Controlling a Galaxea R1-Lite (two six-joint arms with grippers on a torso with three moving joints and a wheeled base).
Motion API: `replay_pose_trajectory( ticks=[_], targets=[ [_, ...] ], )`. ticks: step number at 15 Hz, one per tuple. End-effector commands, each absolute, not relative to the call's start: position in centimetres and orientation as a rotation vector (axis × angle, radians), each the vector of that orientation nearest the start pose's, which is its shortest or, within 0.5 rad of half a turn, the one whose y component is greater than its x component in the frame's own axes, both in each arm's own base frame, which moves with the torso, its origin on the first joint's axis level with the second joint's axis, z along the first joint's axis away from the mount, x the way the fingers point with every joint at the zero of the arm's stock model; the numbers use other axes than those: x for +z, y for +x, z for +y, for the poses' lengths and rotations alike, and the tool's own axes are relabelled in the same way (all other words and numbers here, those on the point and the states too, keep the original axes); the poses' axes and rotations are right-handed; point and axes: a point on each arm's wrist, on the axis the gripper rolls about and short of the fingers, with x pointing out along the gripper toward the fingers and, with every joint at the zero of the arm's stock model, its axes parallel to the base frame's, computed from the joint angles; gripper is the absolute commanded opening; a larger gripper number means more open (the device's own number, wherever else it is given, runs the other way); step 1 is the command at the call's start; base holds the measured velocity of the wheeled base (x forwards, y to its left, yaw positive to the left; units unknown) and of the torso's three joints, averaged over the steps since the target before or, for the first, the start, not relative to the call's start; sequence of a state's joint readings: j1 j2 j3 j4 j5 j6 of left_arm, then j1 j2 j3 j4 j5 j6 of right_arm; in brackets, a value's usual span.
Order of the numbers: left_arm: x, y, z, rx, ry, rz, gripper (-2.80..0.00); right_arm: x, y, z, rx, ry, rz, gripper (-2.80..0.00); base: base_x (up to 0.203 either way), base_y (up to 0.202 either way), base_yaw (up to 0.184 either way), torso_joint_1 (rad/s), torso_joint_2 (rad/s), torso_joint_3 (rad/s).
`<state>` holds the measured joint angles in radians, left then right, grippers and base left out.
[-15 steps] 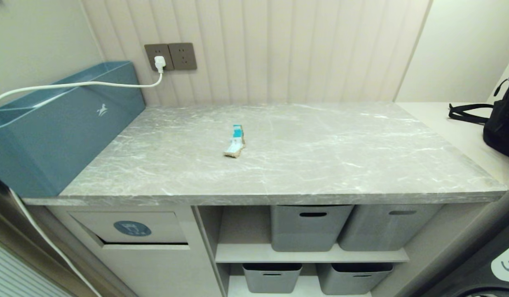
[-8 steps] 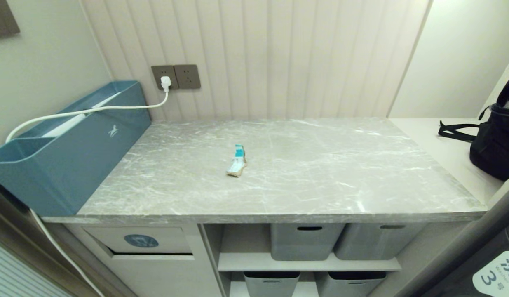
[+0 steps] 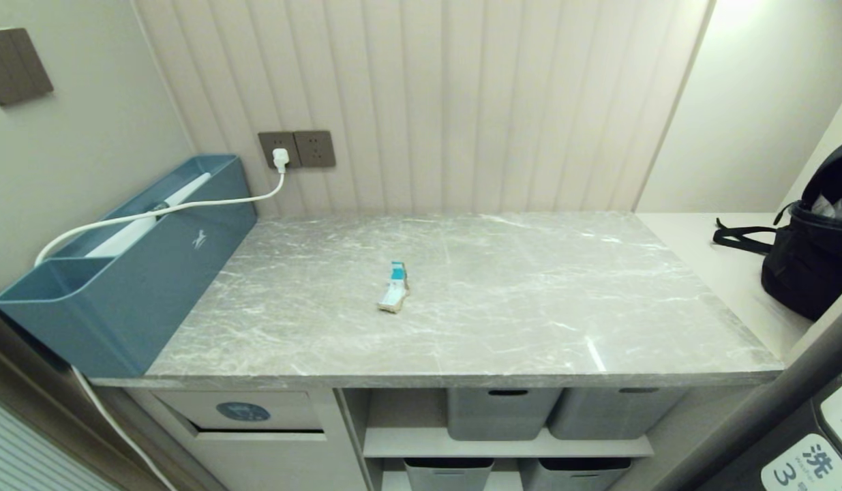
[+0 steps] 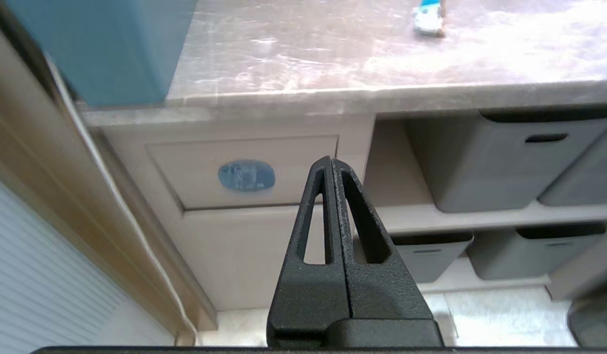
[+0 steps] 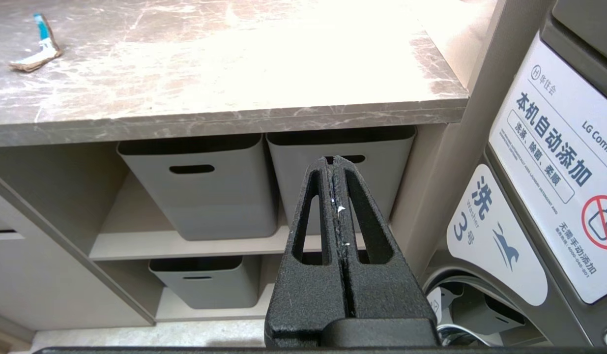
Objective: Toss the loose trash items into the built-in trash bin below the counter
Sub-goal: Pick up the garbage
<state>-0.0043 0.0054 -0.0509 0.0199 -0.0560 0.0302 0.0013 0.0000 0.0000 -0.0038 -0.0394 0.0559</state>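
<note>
Facing the counter (image 3: 502,327), we see the built-in trash bin (image 3: 247,412) under its front edge at about 8 o'clock, grey baskets (image 3: 497,412) on shelves at 6 o'clock. One teal-and-white carton scrap (image 3: 393,296) lies alone near the slab's middle. We hold our left gripper (image 4: 331,161) before the bin flap and our right gripper (image 5: 335,160) before the baskets, both with fingers pressed together, gripping and touching nothing.

Grey white-veined counter (image 3: 530,300); teal-and-white scrap (image 3: 394,293).
</note>
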Motion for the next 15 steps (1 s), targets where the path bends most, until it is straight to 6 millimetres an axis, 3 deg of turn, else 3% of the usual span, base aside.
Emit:
replay_pose_trajectory(
  ticks=[1, 4, 6, 8, 9, 15],
  targets=[
    [10.5, -2.9, -0.1, -0.076, 0.035, -0.062, -2.8, 7.6, -2.3, -0.1, -0.038, 0.057, -0.004, -2.8, 0.0, 0.0, 0.0, 0.0, 0.0, 0.0],
    [16.2, -1.3, -0.4, -0.175, 0.034, -0.013, -2.8, 7.6, -2.3, -0.1, -0.038, 0.057, -0.004, -2.8, 0.0, 0.0, 0.0, 0.0, 0.0, 0.0],
    [19.8, 1.4, -0.6, -0.258, 0.024, 0.063, -2.8, 7.6, -2.3, -0.1, -0.038, 0.057, -0.004, -2.8, 0.0, 0.0, 0.0, 0.0, 0.0, 0.0],
    [21.9, 5.4, -0.9, -0.363, 0.012, 0.172, -2.8, 7.6, -2.3, -0.1, -0.038, 0.057, -0.004, -2.8, 0.0, 0.0, 0.0, 0.0, 0.0, 0.0],
    [22.2, 7.4, -1.0, -0.404, 0.015, 0.228, 0.0, 7.6, -2.3, -0.1, -0.038, 0.057, -0.004, -2.8, 0.0, 0.0, 0.0, 0.0, 0.0, 0.0],
    [22.0, 19.7, -4.7, -0.625, 0.014, 0.506, 0.0, 7.6, -2.3, -0.1, -0.038, 0.057, -0.004, -2.8, 0.0, 0.0, 0.0, 0.0, 0.0, 0.0]
  ],
)
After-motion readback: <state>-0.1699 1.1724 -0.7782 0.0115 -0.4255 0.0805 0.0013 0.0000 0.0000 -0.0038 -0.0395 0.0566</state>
